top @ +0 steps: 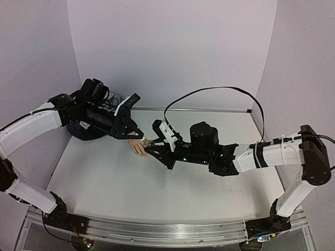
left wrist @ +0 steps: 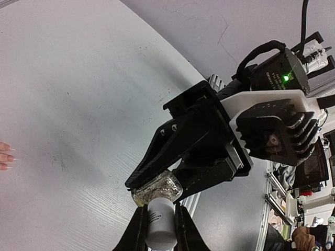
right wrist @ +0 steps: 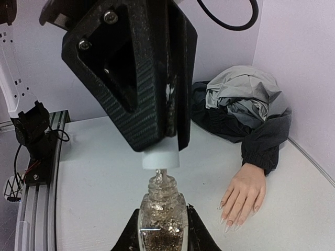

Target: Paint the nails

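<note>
A pale mannequin hand (right wrist: 244, 194) lies palm down on the table, coming out of a dark jacket sleeve (right wrist: 261, 144). Its long pointed nails (right wrist: 229, 224) face me. The fingertips also show at the left edge of the left wrist view (left wrist: 5, 156). My right gripper (right wrist: 163, 213) is shut on a clear bottle of gold glitter polish (right wrist: 161, 227) and holds it upright. My left gripper (left wrist: 160, 210) is shut on the bottle's white cap (left wrist: 161, 226). The cap (right wrist: 160, 157) sits just above the bottle neck, with the brush stem showing between them. Both grippers meet above the hand (top: 139, 149).
A grey and black jacket (right wrist: 241, 99) is bunched at the back left of the table (top: 157, 188). Purple walls close in the back and sides. An aluminium rail (top: 157, 230) runs along the near edge. A black cable (top: 209, 91) arcs over the right arm.
</note>
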Robot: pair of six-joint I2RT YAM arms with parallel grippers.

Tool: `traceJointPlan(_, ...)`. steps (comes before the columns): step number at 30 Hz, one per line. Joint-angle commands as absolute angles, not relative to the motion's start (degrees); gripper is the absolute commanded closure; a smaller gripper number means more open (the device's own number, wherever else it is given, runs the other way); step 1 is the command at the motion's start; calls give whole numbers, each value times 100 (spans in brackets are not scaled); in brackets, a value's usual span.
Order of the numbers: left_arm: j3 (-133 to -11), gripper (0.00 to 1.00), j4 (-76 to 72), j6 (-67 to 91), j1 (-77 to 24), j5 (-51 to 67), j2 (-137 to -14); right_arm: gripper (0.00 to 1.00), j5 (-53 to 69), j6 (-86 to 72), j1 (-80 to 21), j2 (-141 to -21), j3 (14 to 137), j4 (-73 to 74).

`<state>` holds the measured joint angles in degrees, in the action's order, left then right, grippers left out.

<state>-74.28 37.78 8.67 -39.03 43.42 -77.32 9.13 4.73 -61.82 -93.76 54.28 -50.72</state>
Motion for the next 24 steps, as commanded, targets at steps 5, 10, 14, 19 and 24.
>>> traceJointPlan(5, -7740, 100, 4027, 650, -3981, 4372, -7776, 100, 956, 565, -6210, -9453, 5879, -5493)
traceJointPlan(10, -7869, 100, 4311, 616, -4007, 4069, -7854, 100, 960, 719, -6224, -9515, 6019, -5384)
traceJointPlan(14, -8101, 100, 4810, 672, -4031, 3518, -7954, 100, 261, 892, -6307, -9627, 6108, -5459)
traceJointPlan(19, -8227, 100, 5076, 996, -4034, 3022, -8025, 100, -1495, 1628, -6622, -10028, 6254, -6372)
traceJointPlan(24, -8166, 100, 5102, 1260, -4034, 2643, -8072, 100, -2573, 2203, -6818, -10605, 6573, -7662)
